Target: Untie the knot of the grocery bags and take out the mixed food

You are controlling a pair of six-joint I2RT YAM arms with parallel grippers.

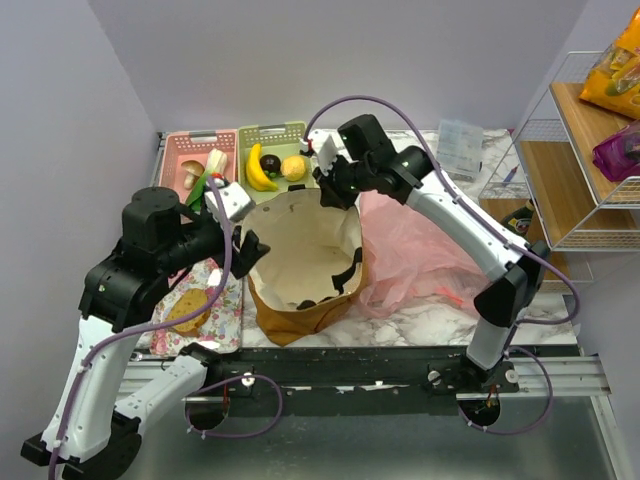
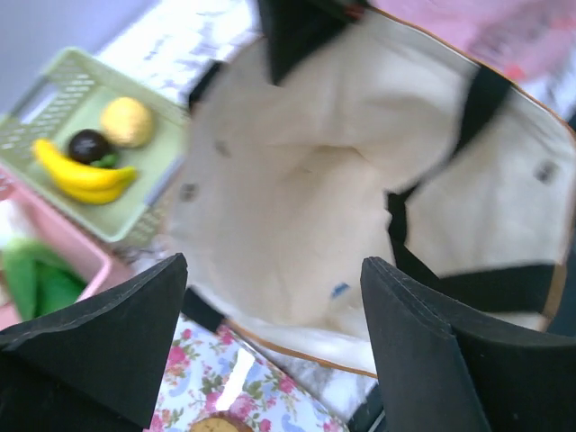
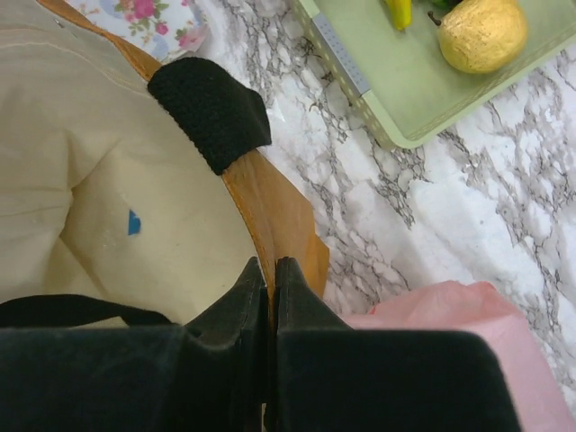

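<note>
The mustard-yellow tote [image 1: 300,312] stands open mid-table, its cream inside [image 2: 315,198] showing. My right gripper [image 1: 335,190] is shut on the tote's far rim [image 3: 270,207]; its jaws pinch the fabric [image 3: 272,265]. My left gripper [image 1: 250,250] is open and empty over the tote's left rim [image 2: 274,270]. The pink plastic bag [image 1: 420,260] lies crumpled to the right of the tote. Banana [image 1: 260,168], dark fruit [image 1: 271,162] and lemon [image 1: 294,167] lie in the green basket. Mushroom [image 1: 191,175] and leek [image 1: 212,168] lie in the pink basket.
A bread slice [image 1: 187,310] lies on a floral cloth [image 1: 225,300] left of the tote. A wire shelf [image 1: 560,130] at the right holds an orange packet [image 1: 615,70] and a purple packet [image 1: 620,150]. A clear box [image 1: 460,145] stands at the back.
</note>
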